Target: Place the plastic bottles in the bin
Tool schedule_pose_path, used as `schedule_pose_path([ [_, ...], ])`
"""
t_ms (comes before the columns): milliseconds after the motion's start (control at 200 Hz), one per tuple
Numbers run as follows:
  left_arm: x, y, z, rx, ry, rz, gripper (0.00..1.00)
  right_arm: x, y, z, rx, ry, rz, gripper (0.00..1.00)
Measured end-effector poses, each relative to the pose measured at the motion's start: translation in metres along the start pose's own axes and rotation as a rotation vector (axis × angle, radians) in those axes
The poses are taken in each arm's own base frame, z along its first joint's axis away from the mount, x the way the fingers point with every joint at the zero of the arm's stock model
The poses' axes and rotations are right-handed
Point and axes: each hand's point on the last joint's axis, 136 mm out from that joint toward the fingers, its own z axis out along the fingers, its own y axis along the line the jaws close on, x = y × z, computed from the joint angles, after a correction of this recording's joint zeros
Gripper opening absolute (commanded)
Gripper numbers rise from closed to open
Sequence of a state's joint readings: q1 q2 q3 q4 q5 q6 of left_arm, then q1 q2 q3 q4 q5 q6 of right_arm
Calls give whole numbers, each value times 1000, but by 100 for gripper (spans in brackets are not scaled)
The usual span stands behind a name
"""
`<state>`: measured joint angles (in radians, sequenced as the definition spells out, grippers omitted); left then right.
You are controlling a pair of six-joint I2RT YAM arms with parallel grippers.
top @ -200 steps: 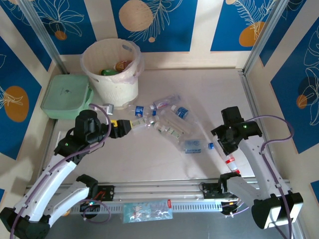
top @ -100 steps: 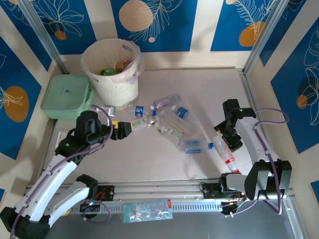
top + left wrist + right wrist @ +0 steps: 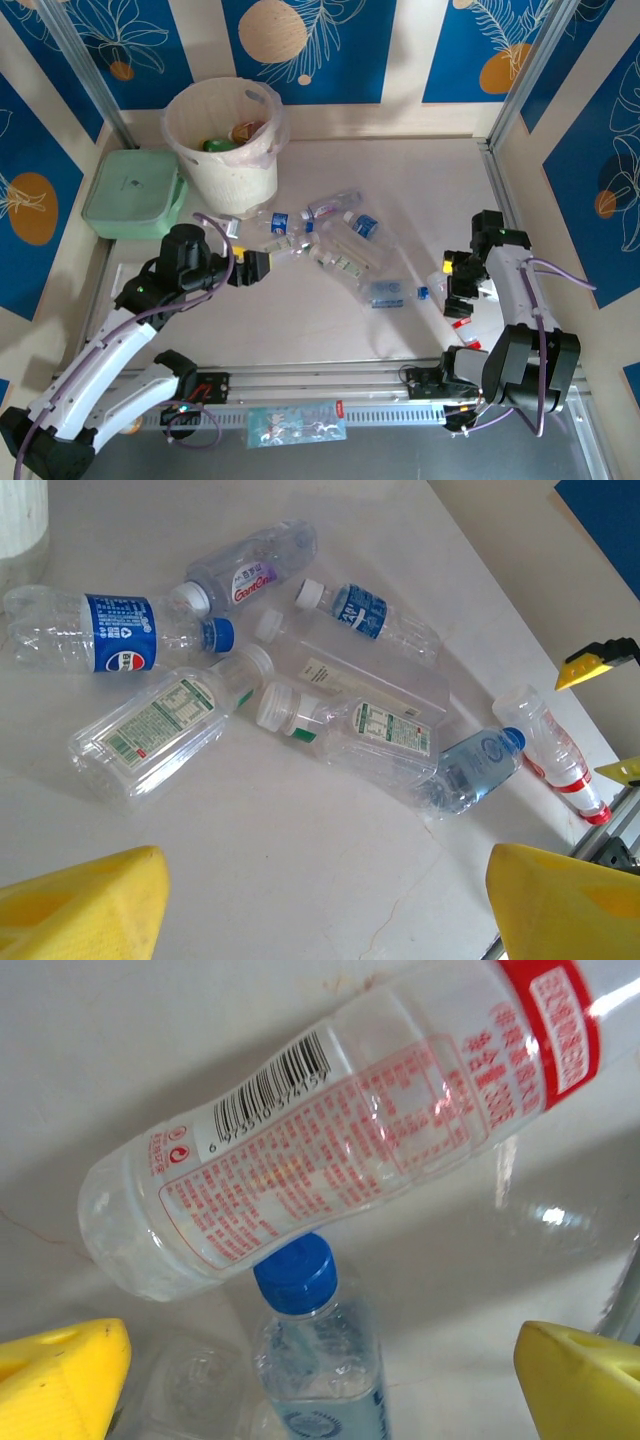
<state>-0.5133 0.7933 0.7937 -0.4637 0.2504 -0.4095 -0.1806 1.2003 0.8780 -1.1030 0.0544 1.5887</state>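
So the plastic bottles [image 3: 335, 245] are mostly heaped mid-tabletop [image 3: 330, 320], and the bin [image 3: 222, 140] sits at the far left corner. One red-label bottle [image 3: 330, 1130] lies by the right edge under my right claw [image 3: 455, 285], which is spread wide and empty. My left claw [image 3: 330, 900] gapes empty too.

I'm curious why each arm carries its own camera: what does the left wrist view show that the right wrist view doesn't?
Left wrist view: a wide look over the scattered pile, including a Pepsi-labelled bottle, a flat clear bottle with a green-printed label and a white-capped bottle with a blue label.
Right wrist view: a close-up where the barcode and small red print can be made out.
Shared: the red-labelled bottle carrying that print, and the blue-capped bottle lying beside it.
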Motion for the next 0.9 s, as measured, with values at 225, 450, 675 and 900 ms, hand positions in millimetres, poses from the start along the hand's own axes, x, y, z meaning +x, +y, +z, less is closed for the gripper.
schedule_pose_path([
  [225,2,-2,2,1,9,6,83,-2,-1,21,46,19,103,99],
  [450,9,-1,9,-2,46,4,82,-26,19,36,-18,16,204,98],
  [675,11,1,8,-15,52,3,82,-54,15,56,0,4,271,83],
  [900,11,2,9,-19,51,3,82,-63,22,63,-6,0,239,59],
])
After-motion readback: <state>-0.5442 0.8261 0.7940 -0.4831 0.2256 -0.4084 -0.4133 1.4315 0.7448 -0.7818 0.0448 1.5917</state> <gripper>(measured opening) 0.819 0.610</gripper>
